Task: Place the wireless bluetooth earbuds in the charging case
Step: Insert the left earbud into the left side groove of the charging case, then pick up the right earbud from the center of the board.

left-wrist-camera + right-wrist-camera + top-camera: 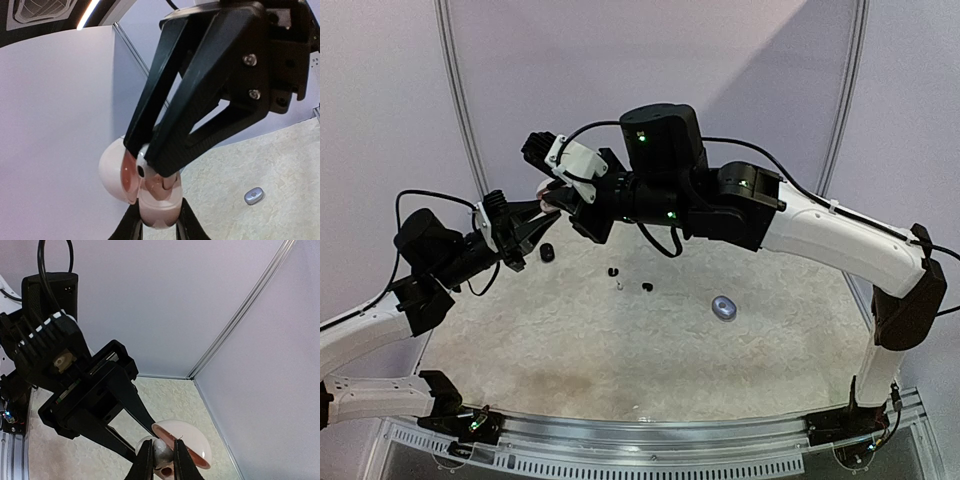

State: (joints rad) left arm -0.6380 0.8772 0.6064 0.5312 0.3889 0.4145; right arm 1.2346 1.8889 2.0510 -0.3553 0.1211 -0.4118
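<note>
Left gripper [542, 215]: raised above the far left of the table, pointing right; its 2 fingers [132, 226] are pinched on the lower half of the open case; seen from the right wrist it is a black frame reaching down to the case.
Case [150, 187]: white outside, pink inside, lid swung open to the left; held in the air between both grippers, above the table [620, 350].
Right gripper [150, 159]: comes in from the right and meets the case from above; its fingers [145, 460] are closed on 1 small silver-grey earbud [162, 452] right at the open case; whether the bud already sits in its socket is hard to tell.
Loose things: 1 small black case [547, 252] below the left gripper; 2 black buds [613, 270] [647, 288] near mid-table, with a tiny whitish piece [619, 285] between them.
Second case [724, 307]: silver-grey, closed, lying on the table right of centre, well apart from the grippers.
</note>
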